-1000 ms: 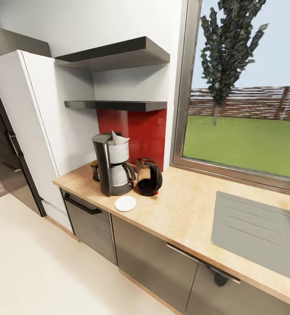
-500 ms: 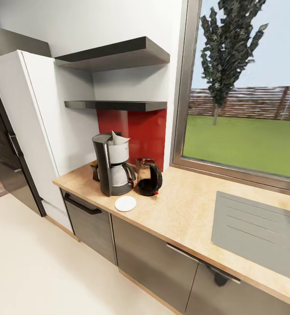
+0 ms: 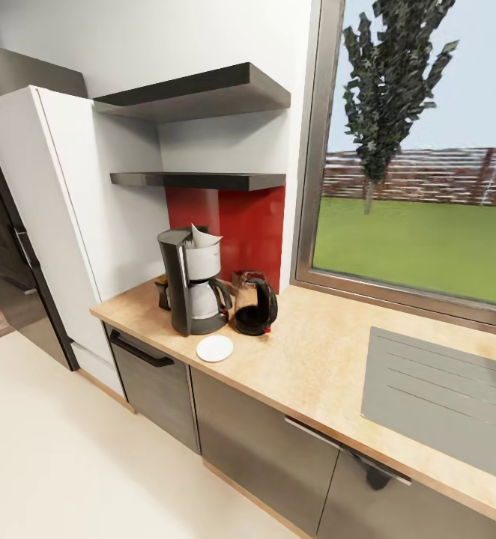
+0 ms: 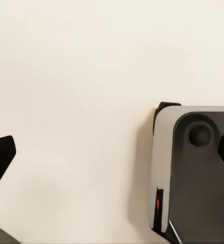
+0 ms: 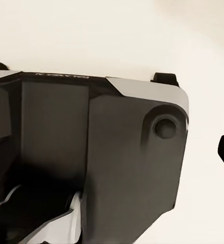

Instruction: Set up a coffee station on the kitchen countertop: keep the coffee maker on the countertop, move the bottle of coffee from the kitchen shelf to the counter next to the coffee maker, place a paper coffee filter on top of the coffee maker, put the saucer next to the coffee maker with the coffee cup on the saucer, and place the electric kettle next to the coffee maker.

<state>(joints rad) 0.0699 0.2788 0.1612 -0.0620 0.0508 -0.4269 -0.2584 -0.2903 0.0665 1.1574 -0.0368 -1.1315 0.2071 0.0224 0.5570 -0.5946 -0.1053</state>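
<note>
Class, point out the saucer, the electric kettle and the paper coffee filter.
saucer (image 3: pixel 215 348), head view, middle of the plate.
electric kettle (image 3: pixel 256 305), head view, glass body.
paper coffee filter (image 3: pixel 202 236), head view, white cone atop the machine.

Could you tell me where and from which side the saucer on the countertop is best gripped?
Probably by the rim of the saucer, coming from the counter's front edge: it lies flat and bare, with the coffee maker and electric kettle standing close behind it.
</note>
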